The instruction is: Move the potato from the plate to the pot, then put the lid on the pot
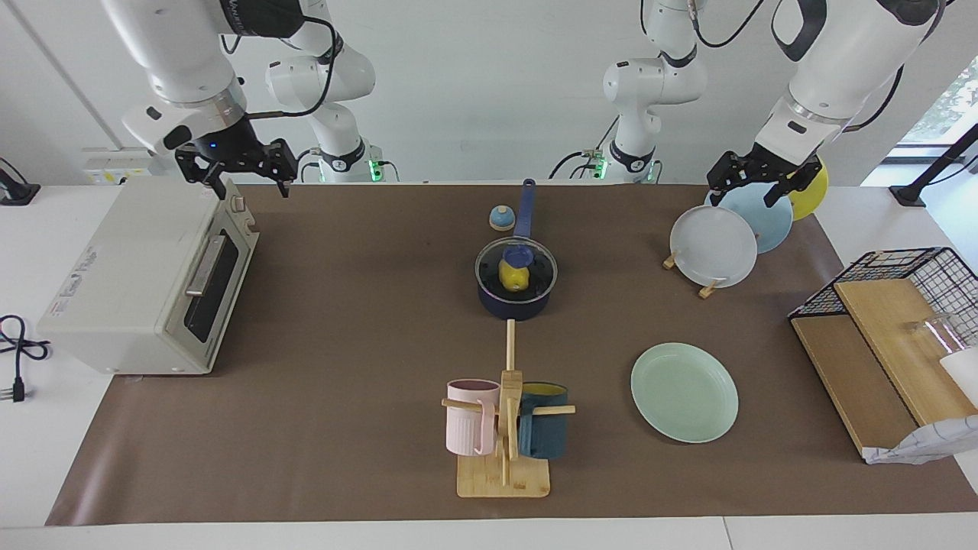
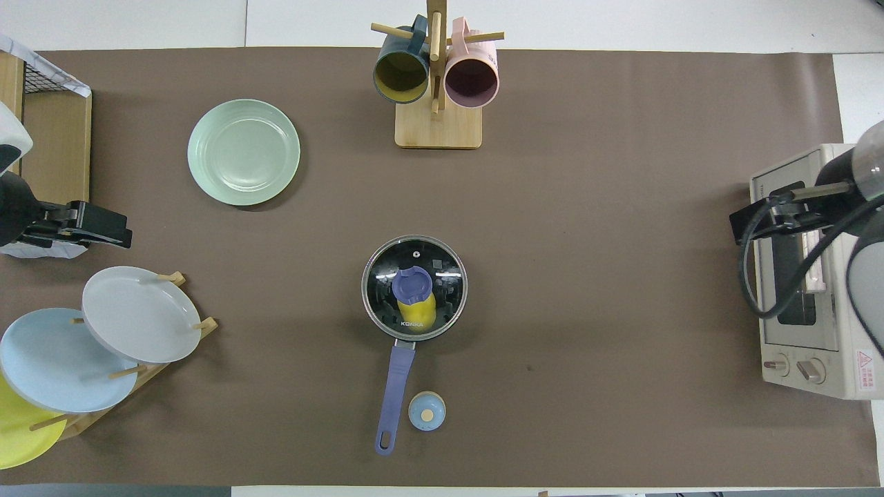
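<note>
The navy-blue pot (image 1: 513, 302) (image 2: 414, 324) stands mid-table, its long handle (image 2: 394, 393) pointing toward the robots. The glass lid (image 1: 516, 266) (image 2: 414, 286) with its blue knob sits on the pot. The yellow potato (image 1: 513, 276) (image 2: 417, 312) lies inside, seen through the glass. The mint-green plate (image 1: 684, 391) (image 2: 243, 152) lies bare, farther from the robots and toward the left arm's end. My left gripper (image 1: 745, 189) (image 2: 103, 229) hangs open and empty over the plate rack. My right gripper (image 1: 252, 186) (image 2: 751, 224) hangs open and empty over the toaster oven.
A rack holds grey-white (image 1: 713, 246), light blue (image 1: 760, 218) and yellow (image 1: 810, 191) plates. A small blue bell (image 1: 501, 218) sits beside the pot handle. A mug tree (image 1: 504, 428) holds pink and teal mugs. A toaster oven (image 1: 145, 290) and a wire basket on boards (image 1: 894, 321) stand at the table's ends.
</note>
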Controlling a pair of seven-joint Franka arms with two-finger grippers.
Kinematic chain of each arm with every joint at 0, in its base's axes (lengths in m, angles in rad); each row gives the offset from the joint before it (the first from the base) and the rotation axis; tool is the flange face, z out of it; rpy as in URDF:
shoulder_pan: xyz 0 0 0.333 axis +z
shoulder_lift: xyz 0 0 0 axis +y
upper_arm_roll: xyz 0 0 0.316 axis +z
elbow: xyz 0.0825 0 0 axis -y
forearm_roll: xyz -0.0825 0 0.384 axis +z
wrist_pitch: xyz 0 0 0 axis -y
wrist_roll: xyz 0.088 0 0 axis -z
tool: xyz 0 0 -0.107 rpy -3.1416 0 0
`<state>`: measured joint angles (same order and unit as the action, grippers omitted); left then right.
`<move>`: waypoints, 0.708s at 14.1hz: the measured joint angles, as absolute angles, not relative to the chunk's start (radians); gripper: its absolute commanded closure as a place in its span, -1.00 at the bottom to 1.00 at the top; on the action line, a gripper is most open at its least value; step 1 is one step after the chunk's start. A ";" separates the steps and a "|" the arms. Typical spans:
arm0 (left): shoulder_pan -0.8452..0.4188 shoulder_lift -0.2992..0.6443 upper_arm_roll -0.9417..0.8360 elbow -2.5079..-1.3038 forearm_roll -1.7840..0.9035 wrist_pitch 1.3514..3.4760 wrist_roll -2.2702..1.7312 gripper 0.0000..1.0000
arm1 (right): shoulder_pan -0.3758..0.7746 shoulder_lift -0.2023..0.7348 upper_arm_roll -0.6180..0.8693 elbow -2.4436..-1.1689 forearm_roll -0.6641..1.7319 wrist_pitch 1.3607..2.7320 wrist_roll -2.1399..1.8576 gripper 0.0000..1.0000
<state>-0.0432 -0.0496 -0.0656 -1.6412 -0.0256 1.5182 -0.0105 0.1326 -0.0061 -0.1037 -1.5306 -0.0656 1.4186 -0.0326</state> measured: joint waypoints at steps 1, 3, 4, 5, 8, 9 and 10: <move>-0.043 -0.050 -0.068 -1.641 -0.026 1.518 -0.011 -1.00 | 0.117 -0.007 -0.104 -1.531 -0.065 1.417 -0.035 -1.00; -0.043 -0.050 -0.070 -1.641 -0.026 1.518 -0.011 -1.00 | 0.108 -0.007 -0.104 -1.533 -0.065 1.415 -0.035 -1.00; -0.043 -0.050 -0.070 -1.641 -0.026 1.518 -0.011 -1.00 | 0.107 -0.007 -0.103 -1.537 -0.065 1.413 -0.035 -1.00; -0.043 -0.050 -0.070 -1.641 -0.026 1.518 -0.011 -1.00 | 0.102 -0.008 -0.103 -1.543 -0.065 1.412 -0.035 -1.00; -0.043 -0.050 -0.070 -1.641 -0.026 1.518 -0.011 -1.00 | 0.086 -0.016 -0.103 -1.552 -0.065 1.412 -0.068 -1.00; -0.043 -0.050 -0.070 -1.641 -0.026 1.518 -0.011 -1.00 | 0.084 -0.021 -0.102 -1.552 -0.065 1.415 -0.076 -1.00; -0.043 -0.050 -0.070 -1.641 -0.026 1.518 -0.011 -1.00 | 0.083 -0.024 -0.098 -1.552 -0.065 1.422 -0.077 -1.00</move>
<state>-0.0428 -0.0496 -0.0697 -1.6413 -0.0256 1.5182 -0.0108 0.0830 -0.0239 -0.0978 -1.5521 -0.0654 1.4219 -0.0771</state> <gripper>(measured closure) 0.000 0.000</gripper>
